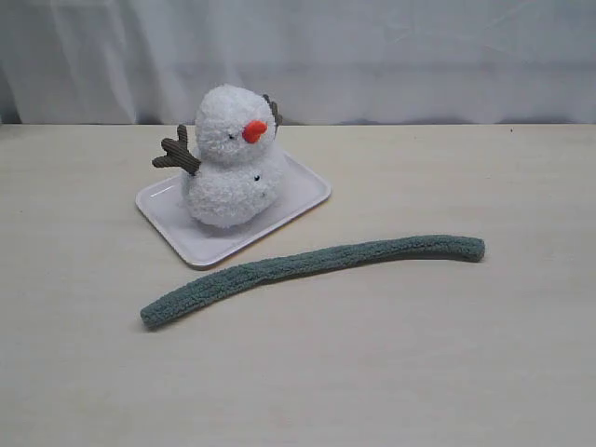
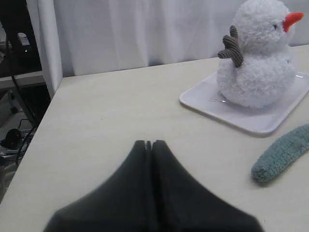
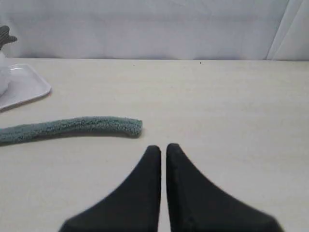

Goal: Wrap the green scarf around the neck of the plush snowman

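The plush snowman stands upright on a white tray, with its orange nose toward the right and nothing around its neck. In front of the tray the green scarf lies stretched out on the table, bare of any grip. Neither gripper shows in the exterior view. In the left wrist view my left gripper is shut and empty, short of the scarf's end and the snowman. My right gripper is shut with a hairline slit, empty, just short of the scarf's other end.
A white curtain hangs behind the beige table. The table's left edge, with cables and equipment beyond it, shows in the left wrist view. The tray's corner sits at the side of the right wrist view.
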Robot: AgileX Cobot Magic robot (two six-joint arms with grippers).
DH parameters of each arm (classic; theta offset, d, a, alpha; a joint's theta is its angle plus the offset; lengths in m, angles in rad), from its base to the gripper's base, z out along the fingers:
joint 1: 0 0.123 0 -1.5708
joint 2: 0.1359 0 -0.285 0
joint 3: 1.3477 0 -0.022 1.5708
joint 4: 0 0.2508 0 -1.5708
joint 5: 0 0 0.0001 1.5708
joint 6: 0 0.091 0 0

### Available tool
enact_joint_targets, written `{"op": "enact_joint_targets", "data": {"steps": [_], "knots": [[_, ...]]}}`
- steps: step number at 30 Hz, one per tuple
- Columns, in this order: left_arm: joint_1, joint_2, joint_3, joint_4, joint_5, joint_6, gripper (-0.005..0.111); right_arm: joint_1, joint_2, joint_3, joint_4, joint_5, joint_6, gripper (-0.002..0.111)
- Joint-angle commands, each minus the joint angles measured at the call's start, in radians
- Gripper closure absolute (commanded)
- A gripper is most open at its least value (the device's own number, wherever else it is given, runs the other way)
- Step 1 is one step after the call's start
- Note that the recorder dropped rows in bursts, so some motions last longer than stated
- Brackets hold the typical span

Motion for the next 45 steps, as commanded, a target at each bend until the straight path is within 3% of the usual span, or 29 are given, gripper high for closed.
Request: {"op": "enact_joint_targets", "data": {"steps": [1,9,13,16,20,23,28,29,33,34,38,40,45], "knots": [[-0.006,-0.002,0.002,-0.003,-0.013,0.0,0.107,-0.006,-0.004,0.001,-0.012,-0.169,-0.004,0.104],[-0.006,-0.002,0.002,-0.003,-0.013,0.0,0.107,-0.006,-0.004,0.001,0.0,-0.54,0.004,0.104],[-0.006,-0.002,0.002,-0.003,-0.013,0.0,0.107,-0.006,-0.004,0.001,0.0,-0.716,0.218,0.104],[-0.006,-0.002,0.002,-0.003,-0.013,0.0,0.107,-0.006,-0.004,-0.014,-0.009,-0.695,0.316,0.104],[-0.006,-0.002,0.002,-0.003,-0.013,0.0,0.107,-0.006,0.002,-0.128,-0.049,-0.514,0.347,0.102],[-0.006,-0.002,0.002,-0.003,-0.013,0.0,0.107,-0.006,0.053,-0.232,-0.059,-0.403,0.348,0.089],[-0.006,-0.002,0.002,-0.003,-0.013,0.0,0.107,-0.006,0.185,-0.461,-0.059,-0.098,0.291,0.044],[-0.006,-0.002,0.002,-0.003,-0.013,0.0,0.107,-0.006,0.257,-0.549,-0.049,0.039,0.204,0.031],[-0.006,-0.002,0.002,-0.003,-0.013,0.0,0.107,-0.006,0.476,-0.73,0.177,0.385,-0.207,0.028],[-0.006,-0.002,0.002,-0.003,-0.013,0.0,0.107,-0.006,0.502,-0.746,0.238,0.407,-0.266,0.028],[-0.006,-0.002,0.002,-0.003,-0.013,0.0,0.107,-0.006,0.684,-0.753,0.747,0.454,-0.973,0.028],[-0.006,-0.002,0.002,-0.003,-0.013,0.0,0.107,-0.006,0.769,-0.753,0.988,0.44,-1.227,0.028],[-0.006,-0.002,0.002,-0.003,-0.013,0.0,0.107,-0.001,1.03,-0.753,1.083,0.346,-1.415,0.028]]}}
